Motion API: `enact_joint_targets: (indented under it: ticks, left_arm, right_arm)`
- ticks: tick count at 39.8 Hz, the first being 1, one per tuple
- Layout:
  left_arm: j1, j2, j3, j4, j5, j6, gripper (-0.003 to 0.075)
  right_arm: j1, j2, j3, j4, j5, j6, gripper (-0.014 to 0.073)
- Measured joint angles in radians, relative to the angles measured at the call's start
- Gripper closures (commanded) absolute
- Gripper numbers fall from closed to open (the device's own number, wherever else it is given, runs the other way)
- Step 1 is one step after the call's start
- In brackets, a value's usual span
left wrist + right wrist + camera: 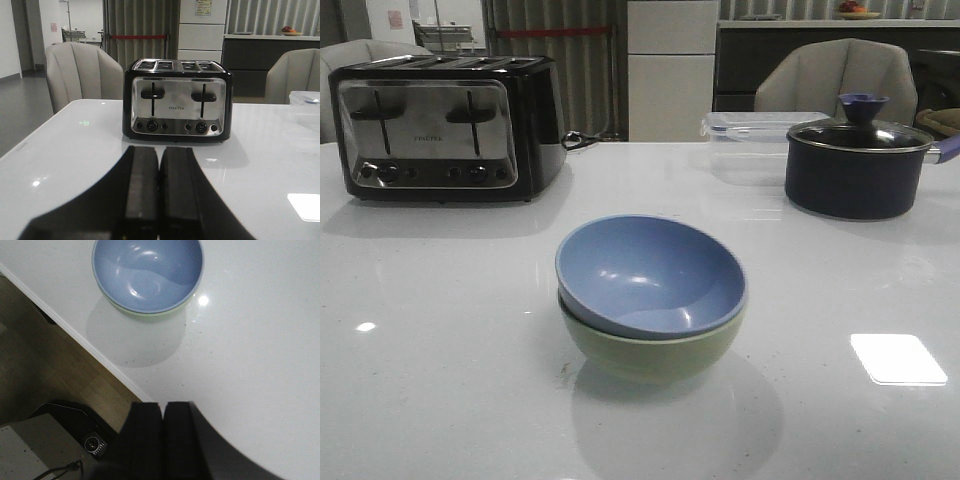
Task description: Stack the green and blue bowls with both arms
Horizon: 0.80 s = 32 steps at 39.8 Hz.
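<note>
From where I stand the job looks as good as done. The blue bowl (650,275) sits nested inside the green bowl (650,350) on the white worktop (440,330), tipped a little so its rim rides higher on one side, and only a band of green shows beneath it. Neither arm appears in the front view, so both are clear of the stack.

The right claw (162,432) has its two dark fingers pressed together with the merest seam between them, and nothing is held. It hangs above the worktop's edge, with the stacked bowls out ahead of its fingertips and well apart from them; the floor shows off to one side.

The left claw (159,195) is likewise closed up tight and empty, pointing level across the worktop. Straight ahead of it stands the toaster (177,100), well clear of its tips; the bowls do not show in its view at all. A dark lidded pot (855,165) and a clear plastic tub (750,140) stand near the worktop's far side, untouched by either arm.

All that seems left, if anything, is settling the blue bowl level in the green one.
</note>
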Motion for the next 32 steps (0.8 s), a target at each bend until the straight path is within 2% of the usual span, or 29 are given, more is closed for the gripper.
enact_joint_targets:
  ticks: [11, 32]
  left_arm:
    - [-0.037, 0.000, 0.000, 0.000, -0.021, 0.022, 0.0627]
    - [-0.037, 0.000, 0.000, 0.000, -0.021, 0.023, 0.0627]
  right_arm:
    - [0.000, 0.000, 0.000, 0.000, 0.000, 0.000, 0.0540]
    - [0.000, 0.000, 0.000, 0.000, 0.000, 0.000, 0.0540]
